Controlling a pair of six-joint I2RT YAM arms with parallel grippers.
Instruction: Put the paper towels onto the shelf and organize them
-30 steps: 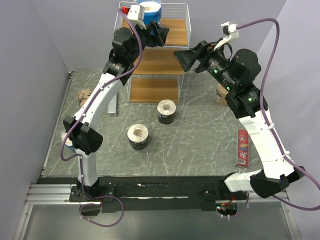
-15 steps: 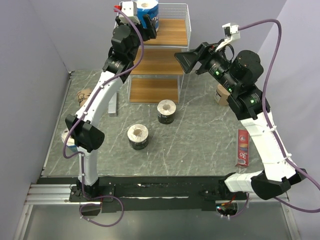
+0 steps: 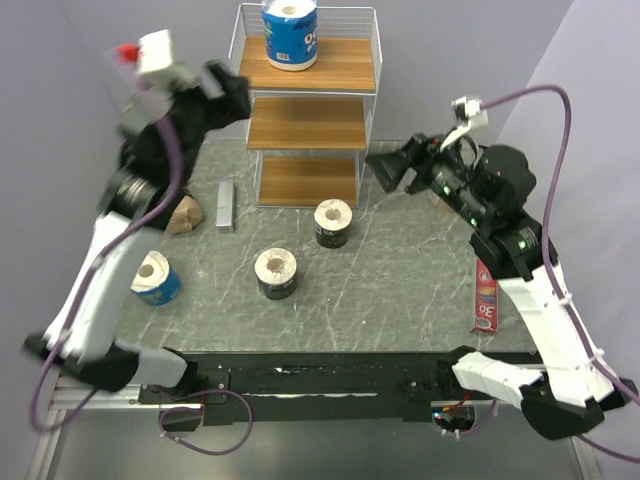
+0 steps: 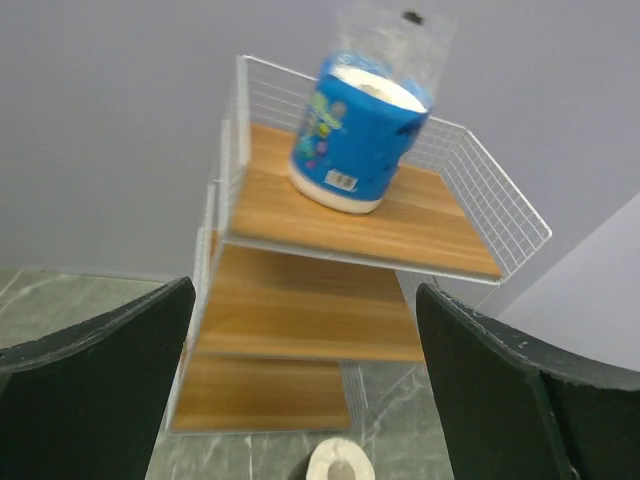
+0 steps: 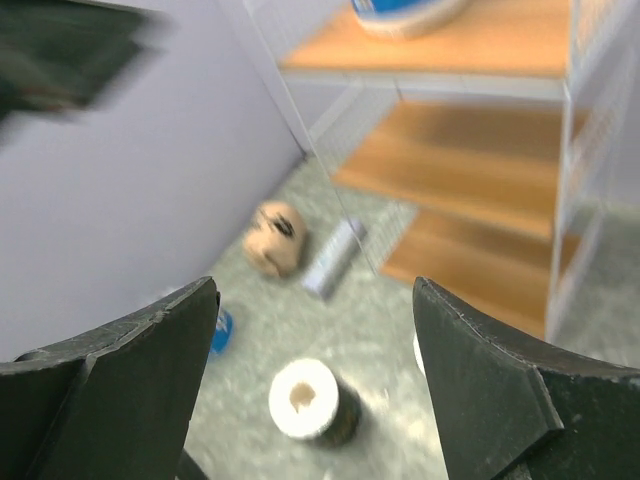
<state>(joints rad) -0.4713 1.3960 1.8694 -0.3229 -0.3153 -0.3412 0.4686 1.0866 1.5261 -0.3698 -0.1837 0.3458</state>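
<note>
Shelf: the tall three-tier rack of white wire and brown wooden boards (image 3: 310,122) is standing at the middle of the far edge of the dark marbled table (image 3: 400,290).
Done: one blue-and-white wrapped paper towel roll (image 4: 360,135) is sitting upright on the top tier, toward its far left corner and inside the wire rail, with nothing touching it.
Lower tiers: the middle and bottom boards are showing no rolls.
Waiting, centre: a black wrapped roll (image 3: 333,222) is standing just in front of the shelf, and a second black roll (image 3: 276,273) is standing nearer the near edge.
Waiting, left edge: a second blue-and-white roll (image 3: 156,278) and a tan kraft-wrapped roll (image 3: 183,213) are lying near the left edge, the tan one beside a flat grey metal bar (image 3: 226,204).
Hidden: the right arm is covering a further roll.
Left gripper (image 4: 305,290): its jaws are gaping wide and carrying nothing, and it is facing the shelf from the left side.
Right gripper (image 5: 314,290): its jaws are also spread and carrying nothing, and it is hovering near the shelf's right side.
Progress: the task is looking barely begun, with one roll shelved and at least four awaiting pickup and tidy arranging.
</note>
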